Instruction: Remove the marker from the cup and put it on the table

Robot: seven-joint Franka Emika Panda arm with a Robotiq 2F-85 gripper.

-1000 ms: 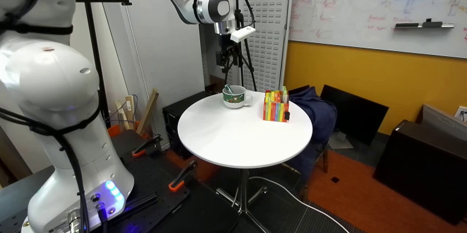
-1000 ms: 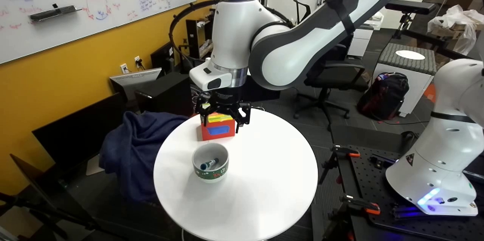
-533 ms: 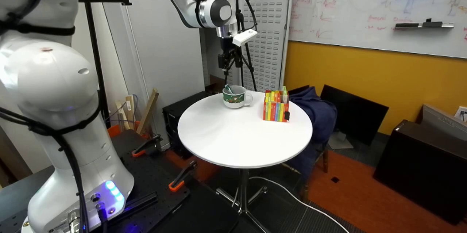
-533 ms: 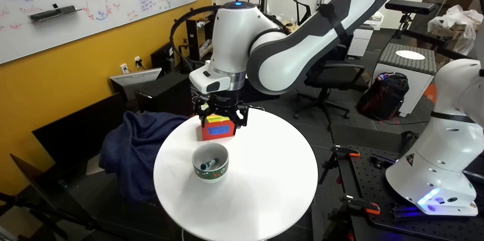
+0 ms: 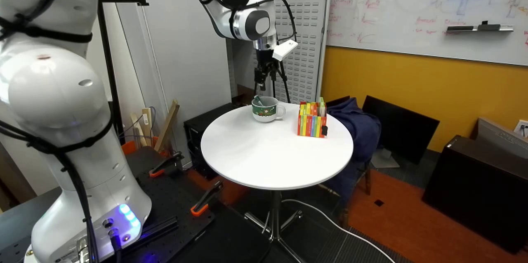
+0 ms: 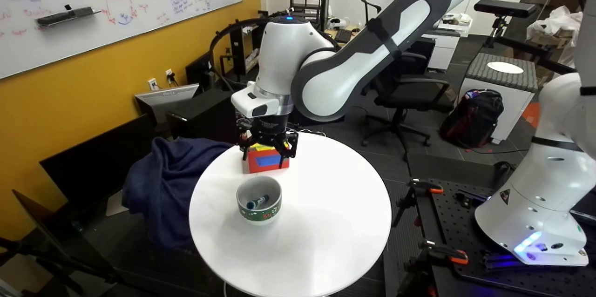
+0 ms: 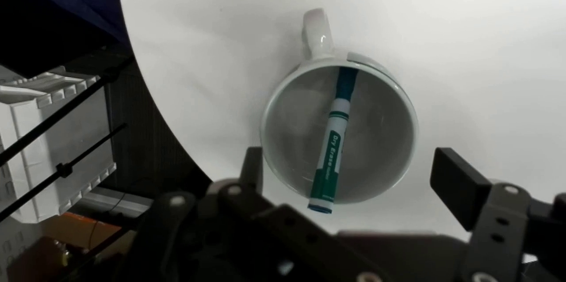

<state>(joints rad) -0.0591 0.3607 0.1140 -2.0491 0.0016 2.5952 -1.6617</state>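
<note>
Wrist view: white-and-green marker (image 7: 331, 154) with a dark blue end, aslant in the cup (image 7: 378, 140), pincer (image 7: 353, 176) widely agape.

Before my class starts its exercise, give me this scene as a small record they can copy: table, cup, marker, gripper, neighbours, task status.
Table: round, white-topped
Cup: upright on the table, with a green printed band
Marker: leaning in the cup, dark blue end toward the handle, other end crossing the cup's outline in the wrist view
Gripper: open, raised above the cup, holding nothing
Neighbour on the table: striped box, apart from the cup
Beside the table: dark blue cloth
Task status: marker not yet taken out
</note>
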